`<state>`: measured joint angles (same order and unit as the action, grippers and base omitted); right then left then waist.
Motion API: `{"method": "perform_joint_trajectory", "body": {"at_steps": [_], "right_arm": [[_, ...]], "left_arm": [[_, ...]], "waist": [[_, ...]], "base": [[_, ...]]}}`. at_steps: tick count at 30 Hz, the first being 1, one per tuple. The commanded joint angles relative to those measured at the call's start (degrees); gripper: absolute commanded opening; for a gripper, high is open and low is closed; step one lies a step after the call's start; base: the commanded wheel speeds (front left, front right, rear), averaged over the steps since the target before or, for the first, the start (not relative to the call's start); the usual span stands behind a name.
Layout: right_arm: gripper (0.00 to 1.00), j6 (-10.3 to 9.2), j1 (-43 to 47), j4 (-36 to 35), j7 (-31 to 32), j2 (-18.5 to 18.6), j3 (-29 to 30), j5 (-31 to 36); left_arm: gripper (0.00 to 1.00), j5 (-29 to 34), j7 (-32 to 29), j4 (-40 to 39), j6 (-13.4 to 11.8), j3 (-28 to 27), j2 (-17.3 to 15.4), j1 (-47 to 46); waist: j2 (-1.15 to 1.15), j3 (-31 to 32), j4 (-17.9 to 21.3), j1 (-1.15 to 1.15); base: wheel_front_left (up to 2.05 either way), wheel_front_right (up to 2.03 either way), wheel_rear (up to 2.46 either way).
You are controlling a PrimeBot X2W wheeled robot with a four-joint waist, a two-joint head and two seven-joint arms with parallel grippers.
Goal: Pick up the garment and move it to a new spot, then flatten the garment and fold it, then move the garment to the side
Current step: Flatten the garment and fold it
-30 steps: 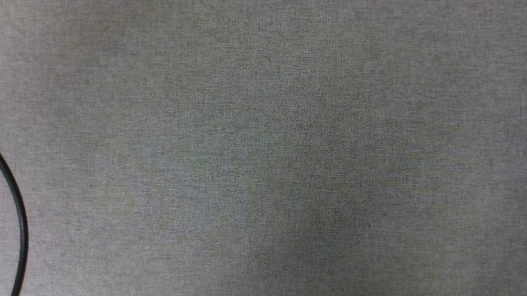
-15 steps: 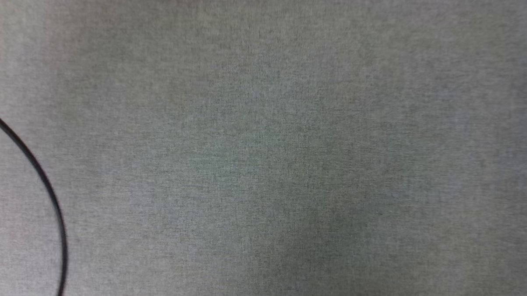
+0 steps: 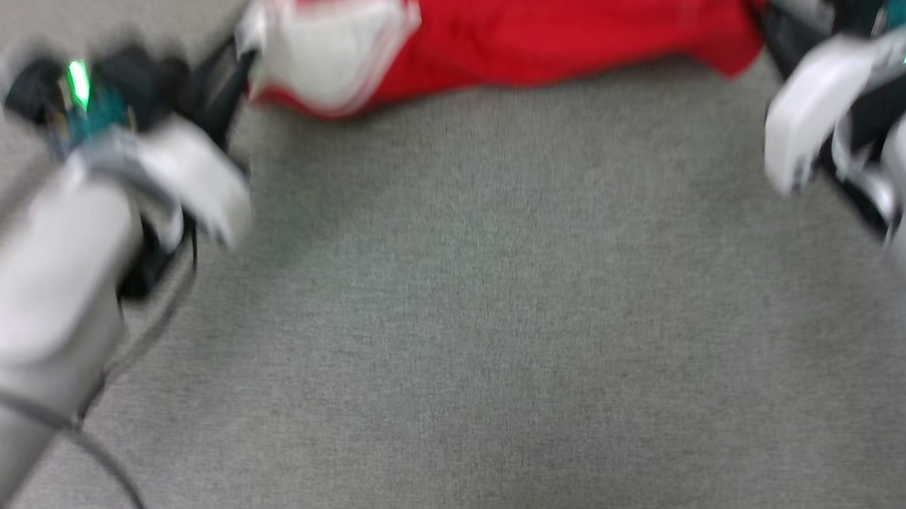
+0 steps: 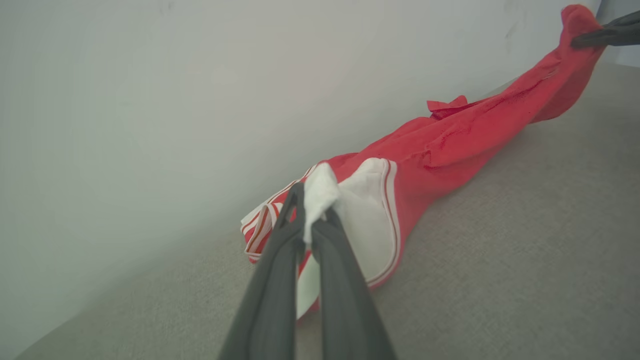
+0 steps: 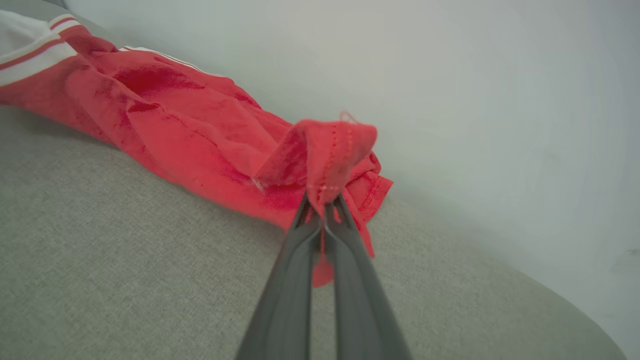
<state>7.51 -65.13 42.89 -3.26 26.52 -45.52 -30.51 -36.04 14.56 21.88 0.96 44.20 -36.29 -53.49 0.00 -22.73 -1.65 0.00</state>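
1. Garment first: the red jersey (image 3: 551,32) was strung between my two grippers, its middle sagging onto the grey fabric surface (image 3: 450,322) ahead of both sets of fingertips.
2. My left gripper (image 4: 310,220) was clenched on the tip of the white sleeve (image 4: 370,215). My right gripper (image 5: 325,207) was clenched on a bunched hem corner (image 5: 330,145).
3. To carry it well, I judged that both arms should rise together and travel at a matched pace, holding their spacing so neither pinch got tugged.
4. The sleeve bite looked shallow, so I judged that a hard stretch could slip it free.
5. Containers: I could name none. The red jersey lay directly on the grey fabric surface, close beside a pale wall (image 4: 125,100) beyond my jaws.
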Motion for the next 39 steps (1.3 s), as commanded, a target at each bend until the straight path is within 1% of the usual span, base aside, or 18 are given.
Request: {"method": "perform_joint_trajectory", "body": {"at_steps": [1, 7, 13, 16, 20, 24, 29, 33, 35, 39], "right_arm": [[0.00, -0.04, 1.99, -0.72, -0.04, 0.52, -0.71, -0.95], [0.00, -0.04, 13.24, -4.98, -0.35, 4.42, -4.79, -5.81], [0.00, -0.04, 24.28, -9.00, -1.36, 7.60, -6.33, -8.90], [0.00, -0.04, 29.85, -10.70, -1.85, 9.39, -5.55, -10.08], [0.00, -0.04, 37.49, -13.70, -1.97, 11.74, -4.36, -11.34], [0.00, -0.04, 45.77, -17.60, -1.41, 14.19, -2.35, -11.83], [0.00, -0.04, 54.22, -21.98, 0.14, 15.71, 2.14, -11.35], [0.00, -0.04, 57.93, -25.14, 1.70, 15.12, 6.50, -10.24], [0.00, -0.04, 58.73, -26.57, 2.39, 14.28, 8.91, -9.27], [0.00, -0.04, 58.35, -29.30, 4.07, 12.67, 14.15, -7.08]], "left_arm": [[0.00, -0.74, 0.09, -1.30, -1.06, -0.23, -0.67, 2.22], [0.00, -4.27, -0.43, -11.14, -7.69, 1.24, -3.59, 19.67], [0.00, -7.74, -0.46, -16.99, -11.93, 3.79, -4.94, 33.98], [0.00, -9.05, -0.32, -19.72, -14.33, 4.23, -5.99, 39.80], [0.00, -11.01, -0.27, -23.10, -16.80, 4.92, -7.32, 46.57], [0.00, -13.16, -0.11, -26.18, -19.64, 5.25, -7.53, 52.78], [0.00, -14.50, 0.24, -28.12, -21.42, 6.08, -7.38, 58.72], [0.00, -14.04, 0.34, -28.92, -21.98, 5.46, -7.65, 59.73], [0.00, -13.21, 0.37, -29.14, -21.68, 4.78, -7.97, 58.16], [0.00, -10.94, -0.33, -28.69, -20.21, 3.80, -9.15, 53.09]], "waist": [[0.00, 2.77, 0.01, 0.00], [0.00, 7.85, 0.16, 0.00], [0.00, 12.52, 0.51, 0.00], [0.00, 14.54, 0.67, 0.00], [0.00, 16.89, 0.81, 0.00], [0.00, 18.94, 0.93, 0.00], [0.00, 19.92, 1.34, 0.00], [0.00, 19.75, 1.25, 0.00], [0.00, 19.38, 1.12, 0.00], [0.00, 18.10, 0.96, 0.00]], "base": [[0.00, 0.00, 0.00], [0.00, 0.00, 0.00], [0.00, 0.00, 0.00], [0.00, 0.00, 0.00], [0.00, 0.00, 0.00], [0.00, 0.00, 0.00], [0.00, 0.00, 0.00], [0.00, 0.00, 0.00], [0.00, 0.00, 0.00], [0.00, 0.00, 0.00]]}}
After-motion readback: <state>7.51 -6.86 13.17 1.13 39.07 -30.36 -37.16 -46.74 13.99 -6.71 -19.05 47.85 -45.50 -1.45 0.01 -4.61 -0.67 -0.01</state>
